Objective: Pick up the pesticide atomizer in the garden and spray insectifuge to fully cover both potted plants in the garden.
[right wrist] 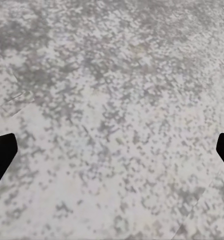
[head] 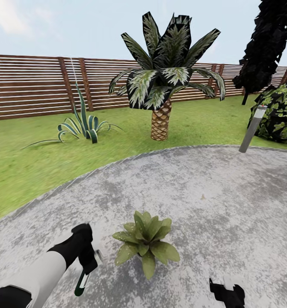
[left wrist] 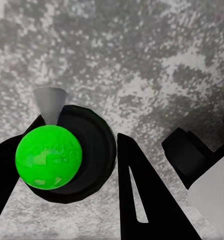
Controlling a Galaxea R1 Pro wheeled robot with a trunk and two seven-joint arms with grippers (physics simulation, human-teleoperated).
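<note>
Pickup looks done: the pesticide atomizer [head: 82, 282] hangs in the left gripper [head: 88, 262] at the near left of the stone patio [head: 229, 201], its dark green body and white band pointing down toward the paving. What remains, judging by the scene, is the spraying itself; nothing on the leaves tells whether any insectifuge has landed yet, and just one potted plant [head: 146, 245] is in sight, so the second plant has yet to be found and covered.

Going left to right: the left gripper's fingers are closed on the bottle, and in the left wrist view the atomizer [left wrist: 67, 157] sits between the two dark fingers [left wrist: 142, 200], seen end-on as a bright green round cap inside a black ring, with a pale grey nozzle piece beside it. Just right of that hand, near but apart from it, stands the potted plant, a low rosette of broad green leaves on the bare stone. Farther right, at the near edge, the right gripper [head: 227, 293] hovers low over the patio; its wrist view shows the two finger tips [right wrist: 3, 155] far apart with nothing but speckled grey stone between them, so it is spread wide and carries nothing.
</note>
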